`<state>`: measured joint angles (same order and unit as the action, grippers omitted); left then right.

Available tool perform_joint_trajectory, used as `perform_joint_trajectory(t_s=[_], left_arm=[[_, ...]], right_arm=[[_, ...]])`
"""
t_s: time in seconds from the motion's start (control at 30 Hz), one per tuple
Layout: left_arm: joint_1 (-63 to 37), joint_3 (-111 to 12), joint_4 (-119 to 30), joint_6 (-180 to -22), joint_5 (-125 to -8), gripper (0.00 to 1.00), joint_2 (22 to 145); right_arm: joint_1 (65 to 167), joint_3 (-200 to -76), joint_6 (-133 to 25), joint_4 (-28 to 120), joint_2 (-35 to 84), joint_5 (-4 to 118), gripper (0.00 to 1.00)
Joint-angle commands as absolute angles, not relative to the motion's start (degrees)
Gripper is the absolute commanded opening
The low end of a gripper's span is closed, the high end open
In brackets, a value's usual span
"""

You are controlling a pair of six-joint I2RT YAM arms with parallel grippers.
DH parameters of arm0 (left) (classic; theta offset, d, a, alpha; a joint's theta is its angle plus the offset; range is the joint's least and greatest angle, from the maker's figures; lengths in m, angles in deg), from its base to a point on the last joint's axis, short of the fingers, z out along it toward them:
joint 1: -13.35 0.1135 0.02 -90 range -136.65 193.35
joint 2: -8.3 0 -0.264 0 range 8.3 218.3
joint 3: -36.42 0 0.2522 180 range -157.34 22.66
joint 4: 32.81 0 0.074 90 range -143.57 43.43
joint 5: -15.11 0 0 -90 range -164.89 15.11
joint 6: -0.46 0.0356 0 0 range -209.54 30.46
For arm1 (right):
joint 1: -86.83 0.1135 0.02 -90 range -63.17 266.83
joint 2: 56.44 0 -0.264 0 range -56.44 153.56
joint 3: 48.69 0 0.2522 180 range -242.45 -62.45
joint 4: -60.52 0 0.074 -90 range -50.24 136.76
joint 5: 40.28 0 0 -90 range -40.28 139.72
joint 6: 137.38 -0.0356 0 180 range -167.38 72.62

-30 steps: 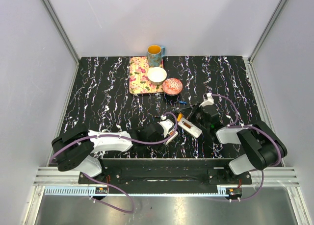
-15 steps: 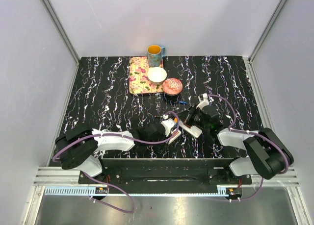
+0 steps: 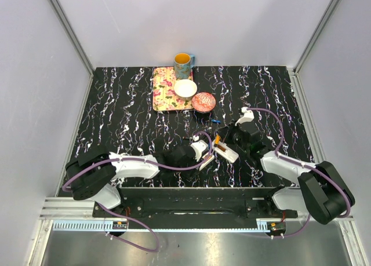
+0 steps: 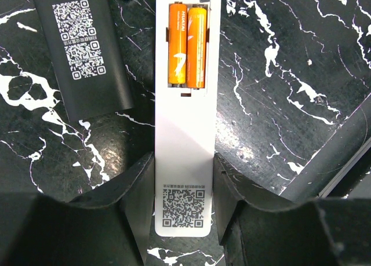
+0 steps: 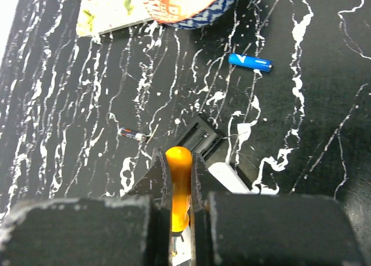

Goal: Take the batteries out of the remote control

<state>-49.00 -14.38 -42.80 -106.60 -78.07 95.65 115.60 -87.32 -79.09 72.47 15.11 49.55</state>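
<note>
The white remote (image 4: pixel 184 133) lies face down with its battery bay open, and two orange batteries (image 4: pixel 187 46) sit side by side in the bay. My left gripper (image 4: pixel 184 161) is shut on the remote's near end. My right gripper (image 5: pixel 177 159) is shut on the orange-handled screwdriver (image 5: pixel 179 185), just above the remote's far end (image 5: pixel 227 176). In the top view the two grippers (image 3: pixel 204 153) (image 3: pixel 223 139) meet at the remote (image 3: pixel 226 154). A blue battery (image 5: pixel 249 61) lies loose on the table beyond it. A small dark battery (image 5: pixel 132 134) lies to the left.
A black remote (image 4: pixel 87 51) lies beside the white one, and its open end shows in the right wrist view (image 5: pixel 200 135). Further back stand a patterned bowl (image 3: pixel 203 101), a white bowl (image 3: pixel 185 88) on a floral tray (image 3: pixel 164 95), and a mug (image 3: pixel 183 61).
My right arm has moved slightly up and right, holding the screwdriver over the remote's far end. My left gripper has edged right and stays on the remote.
</note>
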Motion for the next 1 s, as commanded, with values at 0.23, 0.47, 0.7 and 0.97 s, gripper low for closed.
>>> perform_joint_trajectory(t_s=[0.23,0.47,0.7,0.97], left_arm=[[-49.50,-14.25,-44.38,-107.82,-75.24,0.00,97.68],[-49.50,-14.25,-44.38,-107.91,-75.24,0.00,97.68],[-49.41,-14.26,-44.20,-107.91,-75.24,0.00,97.86],[-49.50,-14.34,-44.20,-108.08,-75.24,0.00,98.47]], right_arm=[[115.66,-88.91,-76.12,73.47,16.86,45.85,0.00],[115.74,-89.17,-77.26,73.83,17.91,49.53,0.00],[115.74,-88.03,-79.11,76.63,20.55,53.14,0.00],[115.74,-86.27,-87.27,83.13,22.13,59.11,0.00]])
